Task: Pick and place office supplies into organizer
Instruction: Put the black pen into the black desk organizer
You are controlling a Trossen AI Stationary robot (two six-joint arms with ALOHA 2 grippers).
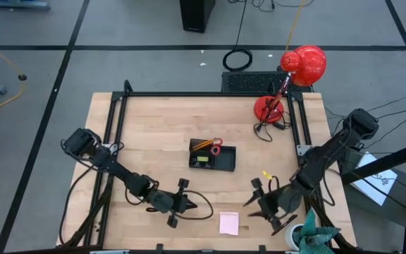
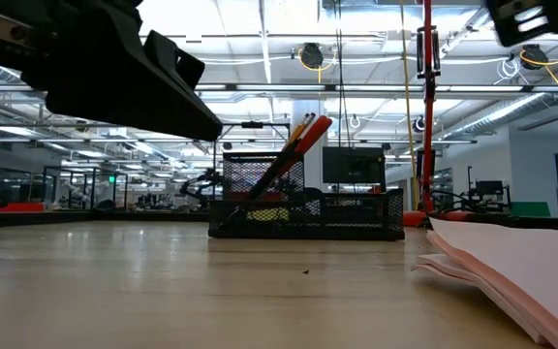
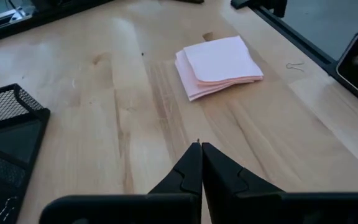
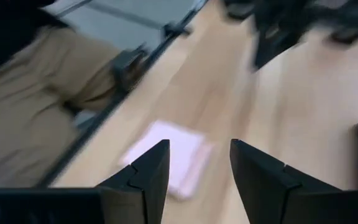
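The right gripper (image 1: 254, 203), jaws part open and empty, sits at three o'clock of the pale pink paper sticky-note pad (image 1: 229, 223); the left gripper (image 1: 204, 207), closed and empty, at ten o'clock. The thin pad may slide instead of lifting toward the black mesh organizer (image 1: 213, 156).

Organizer (image 1: 213, 158) at mid-bench (image 1: 161, 127), pencils (image 1: 203, 144) and scissors (image 1: 215, 147) inside. Sticky-note pad (image 1: 229, 223) near front edge, between both pincers. Desk lamp (image 1: 287, 85) at back right.

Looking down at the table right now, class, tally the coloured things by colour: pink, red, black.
Pink: 1, the sticky-note pad
Red: 2, the desk lamp and the scissors handles
Black: 1, the organizer
Total: 4
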